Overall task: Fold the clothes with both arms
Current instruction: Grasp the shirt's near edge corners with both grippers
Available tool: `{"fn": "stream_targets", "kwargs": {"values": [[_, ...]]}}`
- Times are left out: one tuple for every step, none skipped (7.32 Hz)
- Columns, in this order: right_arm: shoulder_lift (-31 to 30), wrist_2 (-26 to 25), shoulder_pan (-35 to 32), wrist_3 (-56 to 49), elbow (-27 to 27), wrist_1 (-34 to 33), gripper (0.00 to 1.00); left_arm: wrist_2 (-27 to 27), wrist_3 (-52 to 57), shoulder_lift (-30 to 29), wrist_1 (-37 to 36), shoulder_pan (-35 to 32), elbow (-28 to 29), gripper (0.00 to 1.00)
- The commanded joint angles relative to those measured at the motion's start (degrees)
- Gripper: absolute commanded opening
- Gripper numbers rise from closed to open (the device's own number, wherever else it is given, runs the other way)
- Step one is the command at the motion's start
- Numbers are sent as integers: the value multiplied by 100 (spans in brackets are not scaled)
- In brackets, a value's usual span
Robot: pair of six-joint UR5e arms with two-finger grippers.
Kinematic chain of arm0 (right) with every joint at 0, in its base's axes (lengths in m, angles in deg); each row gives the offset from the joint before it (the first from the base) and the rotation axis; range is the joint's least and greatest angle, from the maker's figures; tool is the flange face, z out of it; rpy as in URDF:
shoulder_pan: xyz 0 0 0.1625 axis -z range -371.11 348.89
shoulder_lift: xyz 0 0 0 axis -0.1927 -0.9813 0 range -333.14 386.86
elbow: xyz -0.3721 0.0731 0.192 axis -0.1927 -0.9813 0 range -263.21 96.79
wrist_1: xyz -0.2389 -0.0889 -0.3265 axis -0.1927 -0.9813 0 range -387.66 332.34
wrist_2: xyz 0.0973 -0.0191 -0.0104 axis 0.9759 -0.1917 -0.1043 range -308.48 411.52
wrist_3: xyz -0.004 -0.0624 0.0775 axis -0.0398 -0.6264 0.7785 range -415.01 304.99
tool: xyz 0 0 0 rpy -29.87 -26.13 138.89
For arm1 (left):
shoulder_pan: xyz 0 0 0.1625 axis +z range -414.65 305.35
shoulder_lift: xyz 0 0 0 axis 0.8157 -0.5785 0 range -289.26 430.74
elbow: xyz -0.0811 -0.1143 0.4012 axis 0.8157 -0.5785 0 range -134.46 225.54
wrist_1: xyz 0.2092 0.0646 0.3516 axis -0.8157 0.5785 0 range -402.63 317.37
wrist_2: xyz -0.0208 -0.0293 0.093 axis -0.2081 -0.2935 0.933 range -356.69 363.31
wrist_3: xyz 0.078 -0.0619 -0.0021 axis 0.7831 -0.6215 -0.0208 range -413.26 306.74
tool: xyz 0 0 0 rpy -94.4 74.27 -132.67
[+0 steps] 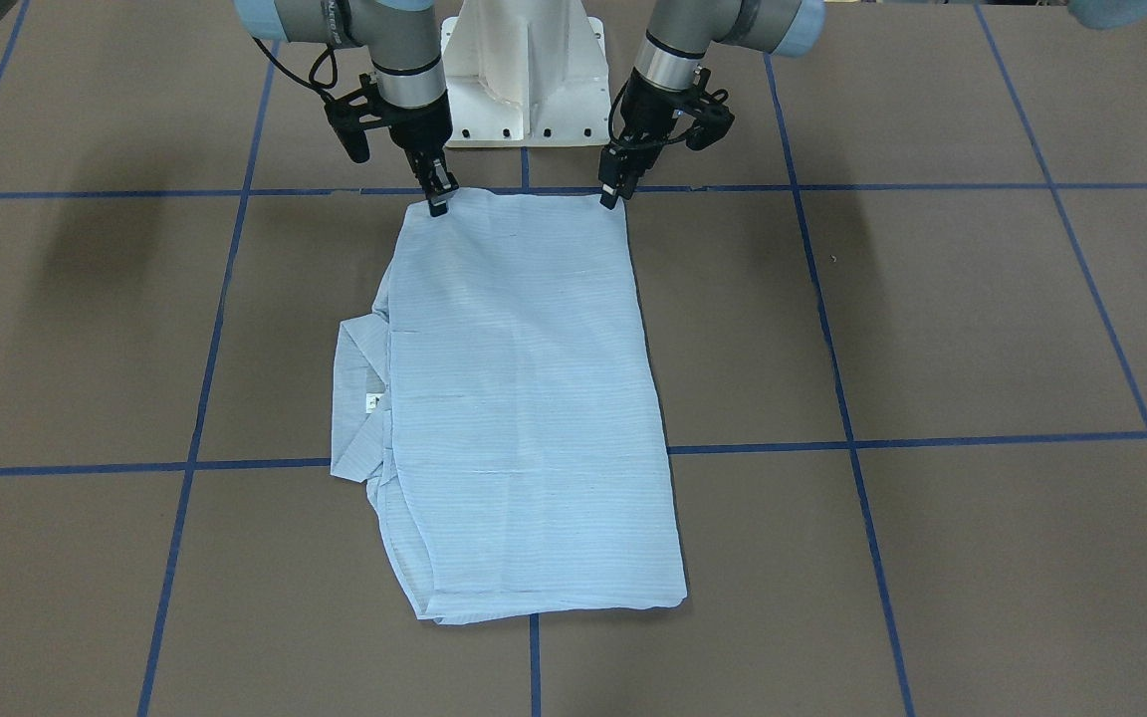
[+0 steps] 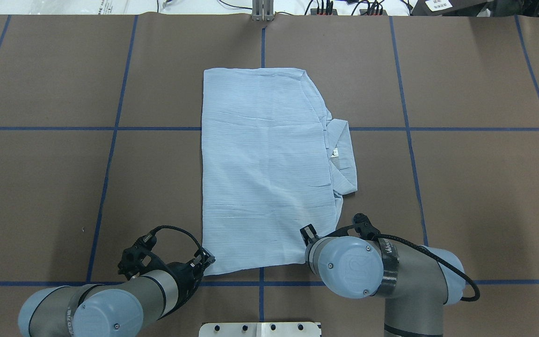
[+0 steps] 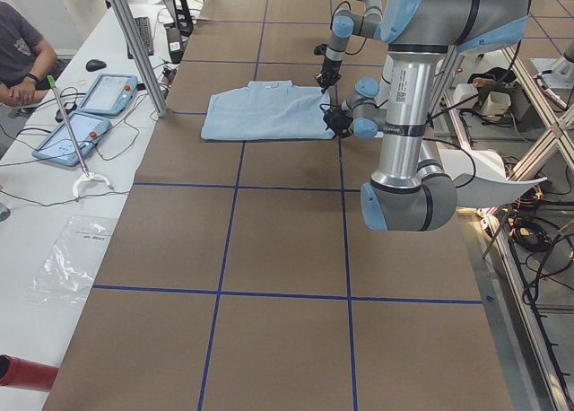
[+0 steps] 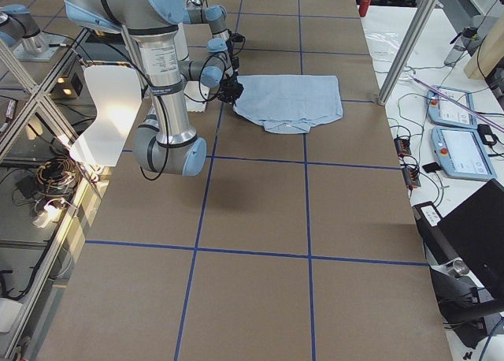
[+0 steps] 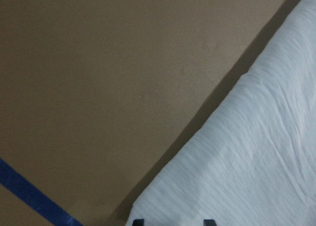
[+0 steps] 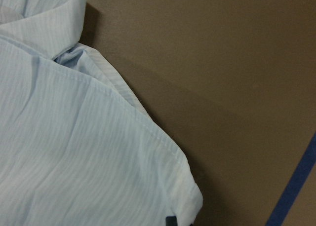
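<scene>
**Shirt (image 1: 524,398)**, one. Light blue with fine stripes, folded into a long rectangle. It lies flat at the middle of the brown table (image 1: 932,329), with its short edges near and far from the robot. The collar (image 1: 359,398) sticks out on the robot's right side, with one small white neck tag (image 1: 371,401) showing on it.

**Arms**, two. The left arm (image 2: 110,309) and right arm (image 2: 391,276) both reach to the shirt's near edge, one at each corner.

**Left gripper (image 1: 615,194)**, one. It sits at the near left corner. In its wrist view the two fingertips (image 5: 138,221) stand a little apart, with cloth across the gap. No pinch on the cloth shows.

**Right gripper (image 1: 437,199)**, one. It sits at the near right corner, tip on the cloth. Its wrist view shows a single dark tip beside the corner. It most likely grips the cloth. In the overhead view its dark fingertips show beside the arm's own wrist.

**Surroundings:**
- Blue tape lines (image 1: 932,438) form a grid on the table, and some run under the shirt.
- One white pedestal base (image 1: 524,90) stands just behind the near edge, between the arms.
- On the far side bench are two handheld control tablets (image 3: 108,92), one clear plastic bag (image 3: 72,258) and one seated person (image 3: 22,56).
- One metal post (image 3: 134,48) stands at the table's far edge, apart from the shirt.
</scene>
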Motion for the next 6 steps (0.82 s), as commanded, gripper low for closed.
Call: {"fn": "stream_targets", "kwargs": {"values": [[-4, 0, -8, 0, 8, 0, 0, -16, 1, -7, -204, 4, -7, 50], [-4, 0, -8, 0, 8, 0, 0, -17, 1, -25, -214, 13, 62, 50], [5, 0, 1, 0, 8, 0, 0, -25, 1, -25, -214, 22, 54, 50], [14, 0, 1, 0, 8, 0, 0, -34, 1, -34, -214, 22, 54, 46], [5, 0, 1, 0, 25, 0, 0, -34, -17, -69, -206, 22, 46, 34], [-3, 0, 1, 0, 51, -9, 0, -25, -95, -104, -214, 22, 45, 18]]}}
